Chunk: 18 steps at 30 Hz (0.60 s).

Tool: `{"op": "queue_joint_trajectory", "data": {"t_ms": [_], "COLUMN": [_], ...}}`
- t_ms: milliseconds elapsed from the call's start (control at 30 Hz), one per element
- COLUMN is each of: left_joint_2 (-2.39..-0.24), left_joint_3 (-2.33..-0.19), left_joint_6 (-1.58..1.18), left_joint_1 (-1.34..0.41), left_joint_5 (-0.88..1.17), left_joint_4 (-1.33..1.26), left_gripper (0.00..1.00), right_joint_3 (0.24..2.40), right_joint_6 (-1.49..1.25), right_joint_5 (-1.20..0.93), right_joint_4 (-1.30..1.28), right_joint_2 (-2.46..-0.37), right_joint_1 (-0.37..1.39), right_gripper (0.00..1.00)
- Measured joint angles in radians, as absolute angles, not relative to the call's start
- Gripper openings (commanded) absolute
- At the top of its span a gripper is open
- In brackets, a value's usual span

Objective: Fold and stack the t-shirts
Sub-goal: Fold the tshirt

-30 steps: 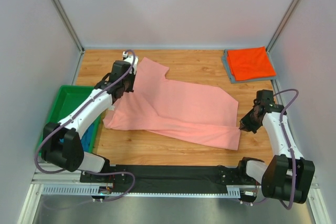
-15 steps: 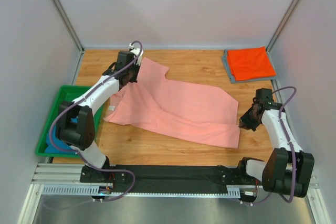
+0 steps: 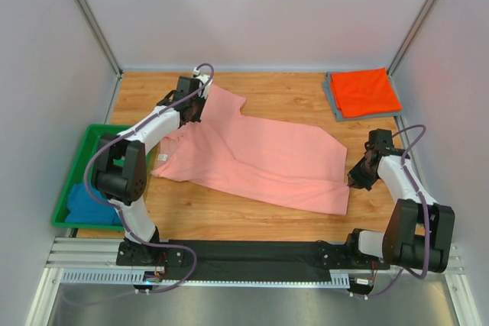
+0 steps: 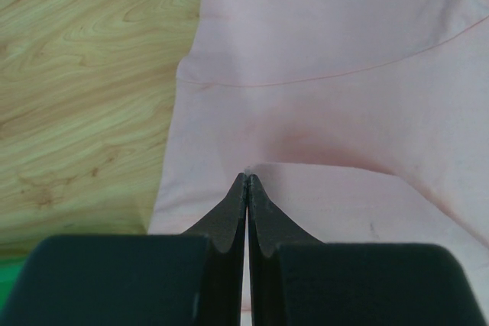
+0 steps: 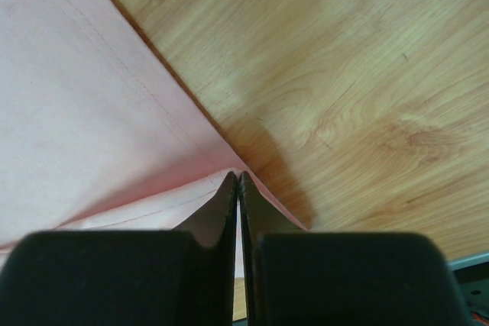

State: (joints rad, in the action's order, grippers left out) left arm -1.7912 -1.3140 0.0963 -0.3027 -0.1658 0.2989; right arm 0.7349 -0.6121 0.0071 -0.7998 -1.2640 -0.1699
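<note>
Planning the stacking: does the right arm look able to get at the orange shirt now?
Probably not yet: the right hand is shut on a corner of the pink shirt. Otherwise only bare table lies between it and the orange shirt.

Bare table (image 3: 290,91) lies between the spread pink t-shirt (image 3: 260,158) and the orange-red t-shirt (image 3: 365,91); green bin (image 3: 95,133) flanks left.

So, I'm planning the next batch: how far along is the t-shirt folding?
Done: a folded orange-red cloth t-shirt sits on a grey cloth t-shirt in the far right corner. In hand: the salmon-pink cloth t-shirt lies spread out, with the left pincer and the right pincer each shut on an edge. Left: folding and stacking it, then the teal-blue cloth t-shirt in the green plastic bin.
</note>
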Motion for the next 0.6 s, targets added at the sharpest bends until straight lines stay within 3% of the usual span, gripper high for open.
{"op": "queue_joint_trajectory", "data": {"t_ms": [600], "left_joint_2": [-1.846], "left_joint_3": [-1.32], "left_joint_6": [0.102], "left_joint_1": [-0.276], "left_joint_5": [-0.216], "left_joint_4": [0.304], "left_gripper": [0.0], "right_joint_3": [0.693], "right_joint_6": [-0.608], "right_joint_5": [0.012], "right_joint_4": [-0.648], "right_joint_2": [-1.29], "right_joint_1": [-0.17], "right_gripper": [0.0]}}
